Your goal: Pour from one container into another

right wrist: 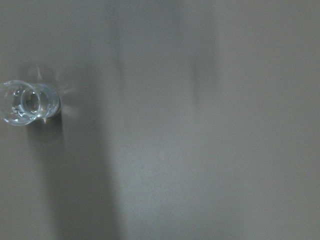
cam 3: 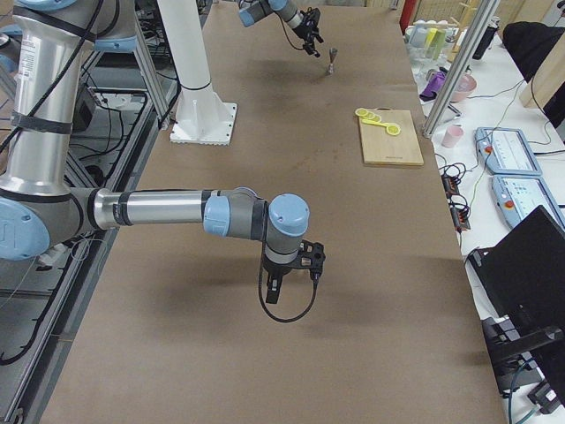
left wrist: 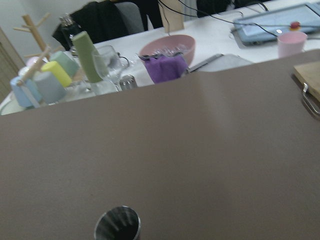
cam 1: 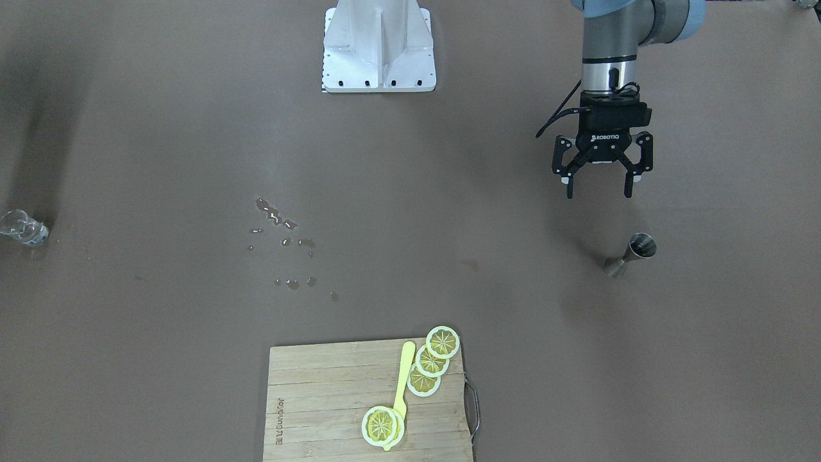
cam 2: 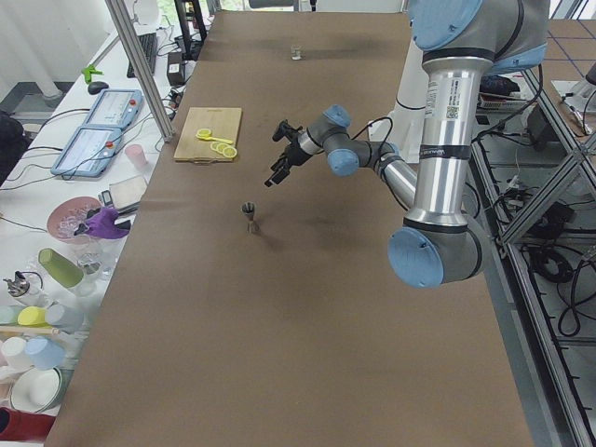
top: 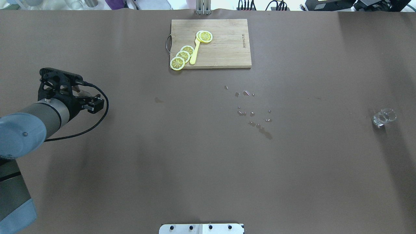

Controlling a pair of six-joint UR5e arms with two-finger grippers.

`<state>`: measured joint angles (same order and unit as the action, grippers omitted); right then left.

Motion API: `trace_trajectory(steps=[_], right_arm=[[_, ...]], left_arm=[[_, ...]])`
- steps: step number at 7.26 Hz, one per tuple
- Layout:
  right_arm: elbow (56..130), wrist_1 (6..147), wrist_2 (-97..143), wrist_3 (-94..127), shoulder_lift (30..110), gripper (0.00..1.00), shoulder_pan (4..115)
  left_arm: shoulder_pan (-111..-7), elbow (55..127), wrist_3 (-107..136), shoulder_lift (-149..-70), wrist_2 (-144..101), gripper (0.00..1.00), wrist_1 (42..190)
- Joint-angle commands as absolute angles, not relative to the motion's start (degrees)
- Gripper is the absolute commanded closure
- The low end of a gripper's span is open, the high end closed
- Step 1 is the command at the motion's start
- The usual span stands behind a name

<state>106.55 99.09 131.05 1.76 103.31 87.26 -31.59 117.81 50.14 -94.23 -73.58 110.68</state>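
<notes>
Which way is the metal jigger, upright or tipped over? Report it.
Upright. The jigger stands on the table on its lower cone, open mouth facing up, nothing touching it.

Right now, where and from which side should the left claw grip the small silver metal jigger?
Grip the silver metal hourglass-shaped jigger at its narrow waist, coming level from the robot's side. It stands upright, mouth up; the waist probably seats the open left claw and eases pouring.
</notes>
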Motion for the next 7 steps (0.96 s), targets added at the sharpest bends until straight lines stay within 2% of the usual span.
trace_trajectory(steps=[1,5,7], right_arm=[[106.79,98.70,131.39,1.76,103.98,0.00,88.07],[108.54,98.61,131.66,1.84,103.36,0.00,87.98],[108.81,98.61,132.10,1.85,102.66,0.00,87.98]], left_arm=[[-33.91,117.51,35.75,-94.74,-86.43,0.03,111.27],[-45.31,116.99,16.91,-97.38,-104.88,0.04,109.69],[-53.74,112.10,11.71,-99.56,-116.39,0.03,107.93]])
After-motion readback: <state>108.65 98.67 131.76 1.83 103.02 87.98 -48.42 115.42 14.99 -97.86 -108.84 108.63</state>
